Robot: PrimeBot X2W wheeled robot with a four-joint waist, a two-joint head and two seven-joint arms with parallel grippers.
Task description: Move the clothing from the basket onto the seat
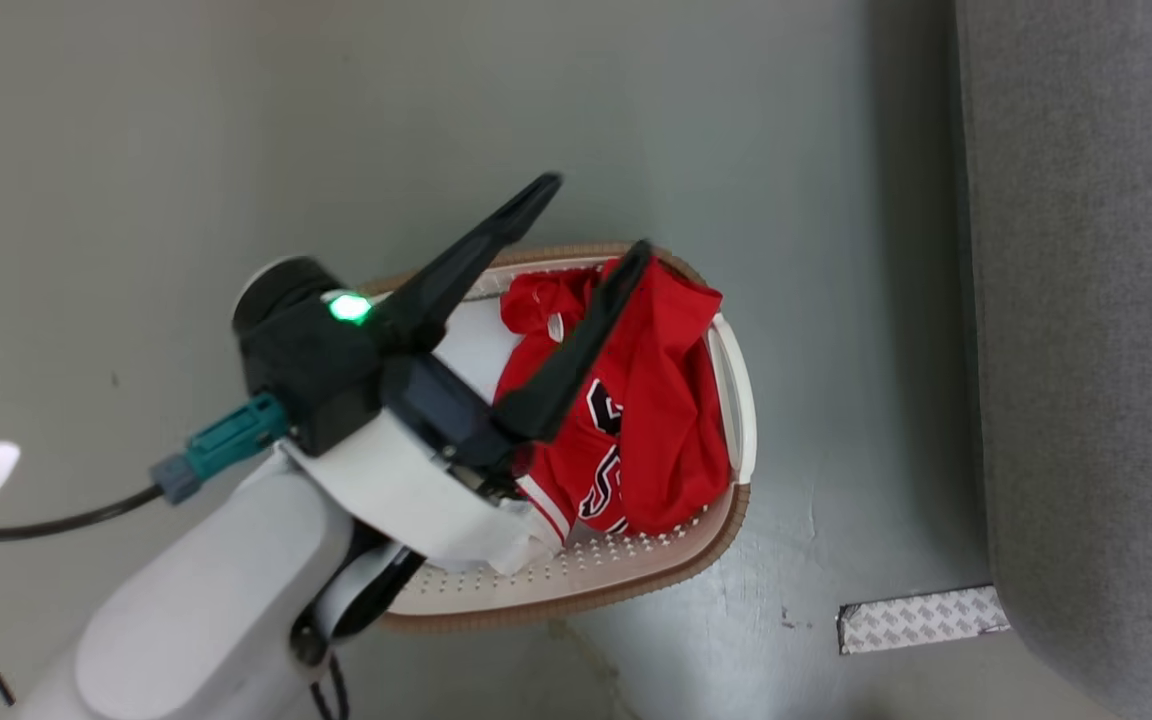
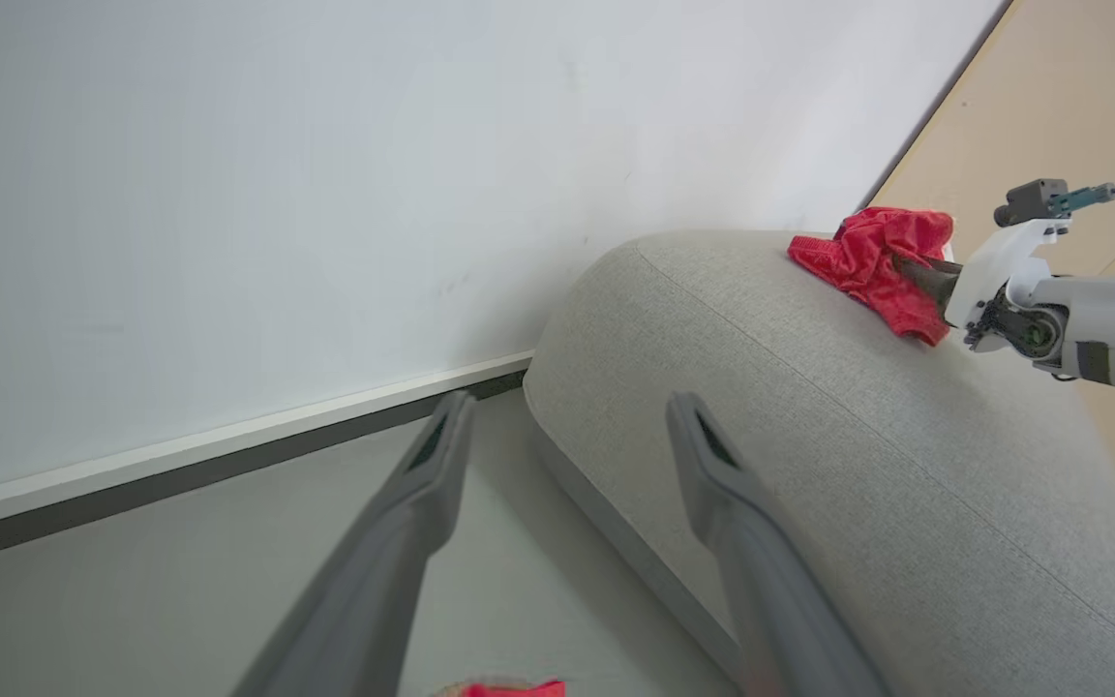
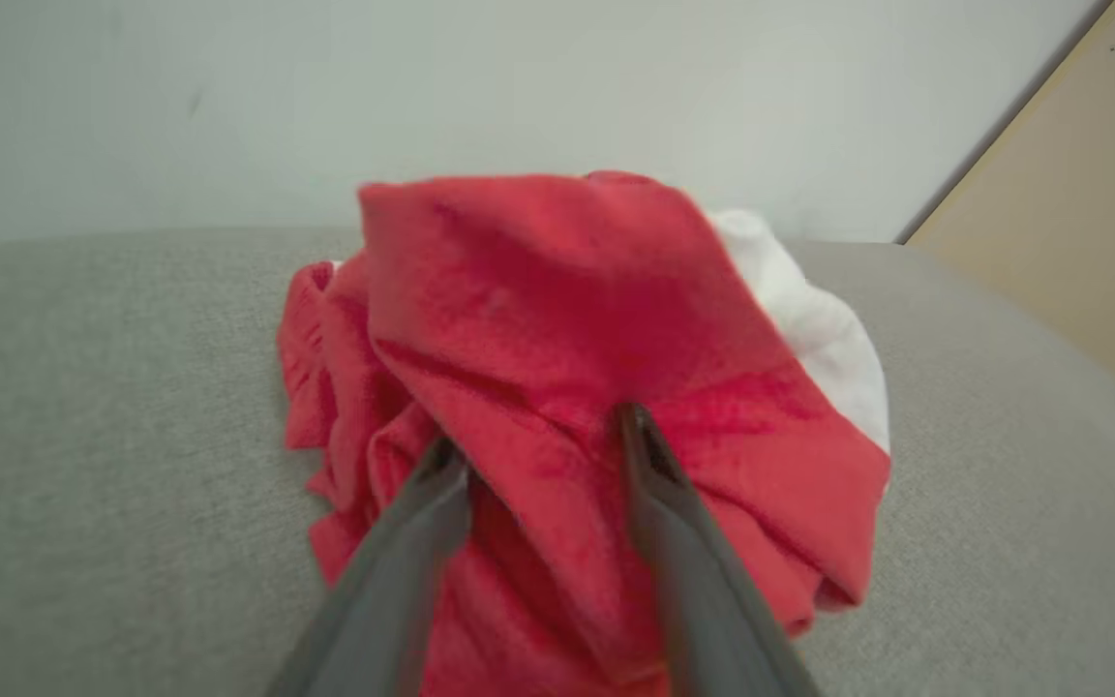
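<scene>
Left hand (image 1: 596, 215) spread wide over basket (image 1: 636, 585); red jersey (image 1: 661, 400) heaped inside. Right hand (image 3: 535, 433): fingers parted astride second red garment (image 3: 557, 290) lying on seat (image 3: 112, 407). Fabric likely light, limp, slip-prone: best pinch thick bunched fold, not single edge.

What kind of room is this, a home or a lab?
Probably a test room staged like a home: bare white wall, plain grey floor with a tape strip, a grey sofa block and a laundry basket of red clothing.
</scene>
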